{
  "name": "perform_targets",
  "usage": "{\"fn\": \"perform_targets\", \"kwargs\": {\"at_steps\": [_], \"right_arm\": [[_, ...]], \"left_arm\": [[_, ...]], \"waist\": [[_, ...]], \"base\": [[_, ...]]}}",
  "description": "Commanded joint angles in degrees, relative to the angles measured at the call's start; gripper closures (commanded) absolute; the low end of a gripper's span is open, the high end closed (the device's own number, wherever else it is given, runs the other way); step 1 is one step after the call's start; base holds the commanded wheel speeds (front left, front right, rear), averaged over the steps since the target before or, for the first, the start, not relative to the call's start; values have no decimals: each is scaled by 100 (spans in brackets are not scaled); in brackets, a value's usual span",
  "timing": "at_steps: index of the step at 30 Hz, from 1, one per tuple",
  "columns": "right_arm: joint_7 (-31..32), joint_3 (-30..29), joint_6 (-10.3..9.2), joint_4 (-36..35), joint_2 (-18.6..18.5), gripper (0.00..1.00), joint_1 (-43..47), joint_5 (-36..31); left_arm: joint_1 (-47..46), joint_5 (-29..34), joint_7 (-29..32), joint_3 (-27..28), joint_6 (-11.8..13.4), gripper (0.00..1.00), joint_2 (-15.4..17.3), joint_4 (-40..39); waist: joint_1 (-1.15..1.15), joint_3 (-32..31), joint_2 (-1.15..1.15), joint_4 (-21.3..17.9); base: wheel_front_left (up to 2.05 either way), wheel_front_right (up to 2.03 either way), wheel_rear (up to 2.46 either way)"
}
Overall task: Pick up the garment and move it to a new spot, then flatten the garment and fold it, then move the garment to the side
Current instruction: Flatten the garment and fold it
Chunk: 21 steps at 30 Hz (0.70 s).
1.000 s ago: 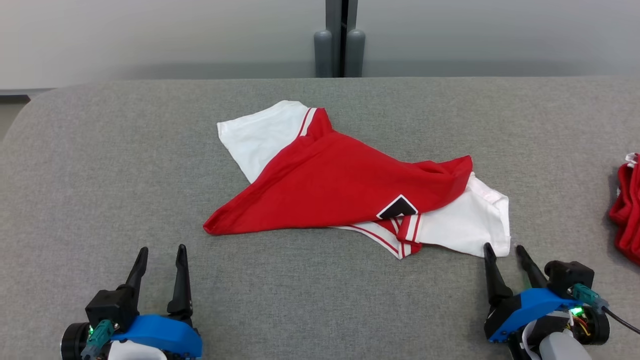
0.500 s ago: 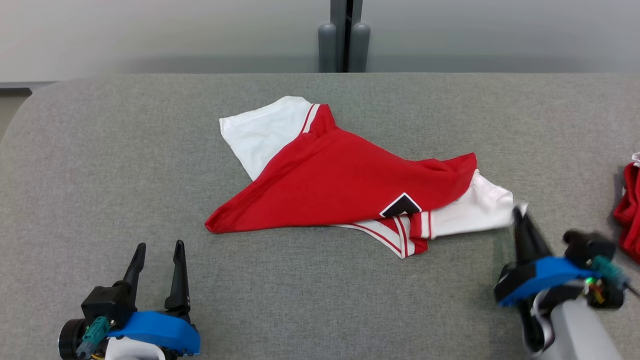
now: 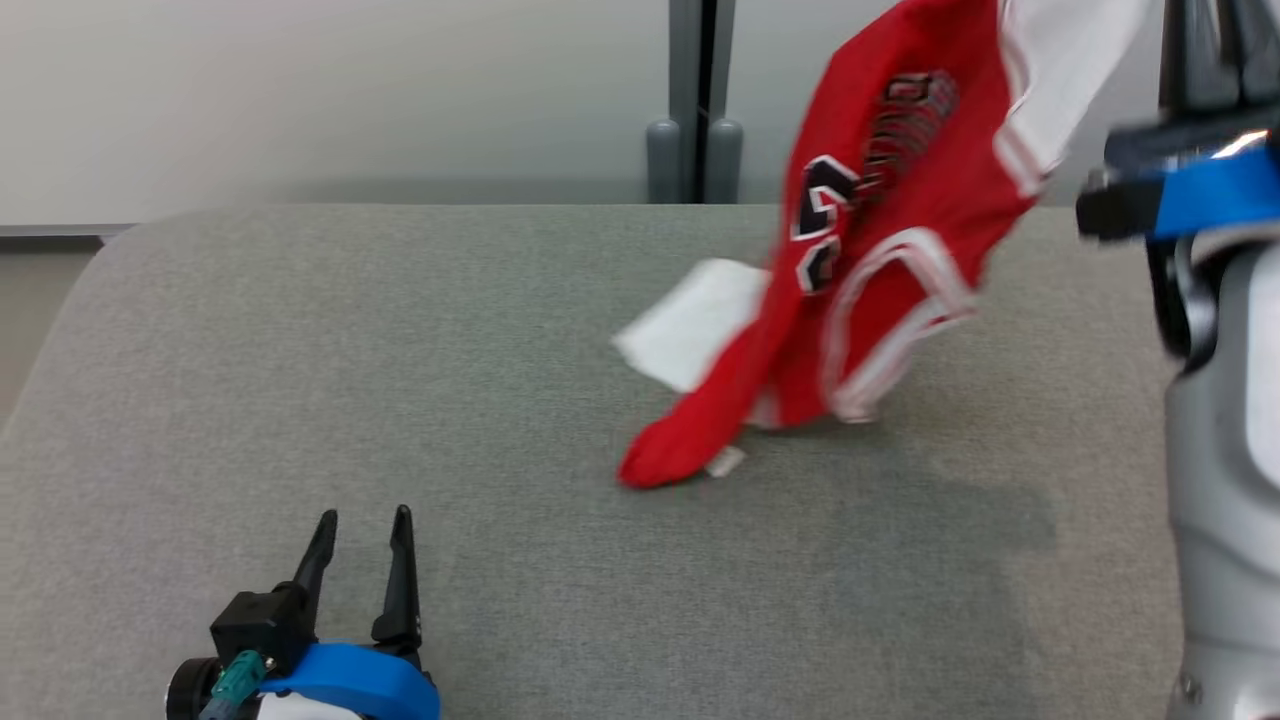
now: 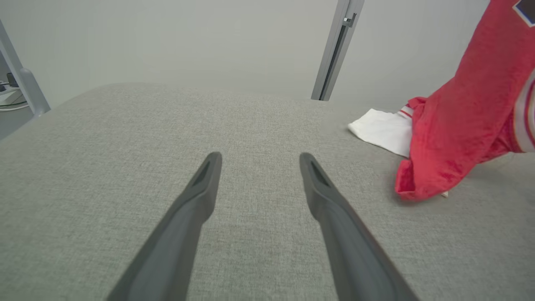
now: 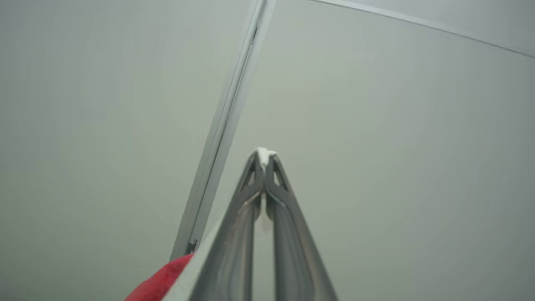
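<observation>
- The red and white jersey garment (image 3: 900, 200) with black lettering hangs in the air by a white edge. Its lower red end and a white sleeve touch the grey fabric-covered table (image 3: 300, 350), right of centre.
- Our right gripper (image 5: 263, 155) is high above the table, jaws pressed together on a sliver of the garment's white cloth.
- Our left gripper (image 3: 365, 520) sits low at the table's near left, jaws apart and empty, well apart from the garment.
- A grey post (image 3: 695, 100) stands behind the table.
</observation>
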Motion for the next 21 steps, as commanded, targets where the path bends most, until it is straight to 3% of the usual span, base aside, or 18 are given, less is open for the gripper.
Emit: {"fn": "perform_targets", "kwargs": {"at_steps": [1,8,12,16,21], "right_arm": [[76,176,2,-33,-83,100,-339,-80],[332,1278,1,777,-602,100,-1834,-271],[154,1680,1,1445,-577,100,-2621,-285],[-65,1973,1,1949,-564,100,-3162,-225],[-166,1833,1,2093,-581,100,-3265,-29]], "left_arm": [[3,7,-16,-21,-16,0,-1,9],[-48,-35,-16,-300,-15,0,-44,110],[-32,-75,-16,-430,-15,0,-55,209],[53,-57,-16,-477,-15,0,-65,279],[192,-76,-16,-414,-15,0,-68,292]], "waist": [[0,12,-1,83],[0,26,-1,733],[0,-20,-1,1150],[0,-132,-1,1417],[0,-251,-1,1414]], "base": [[0,0,0],[0,0,0],[0,0,0],[0,0,0],[0,0,0]]}}
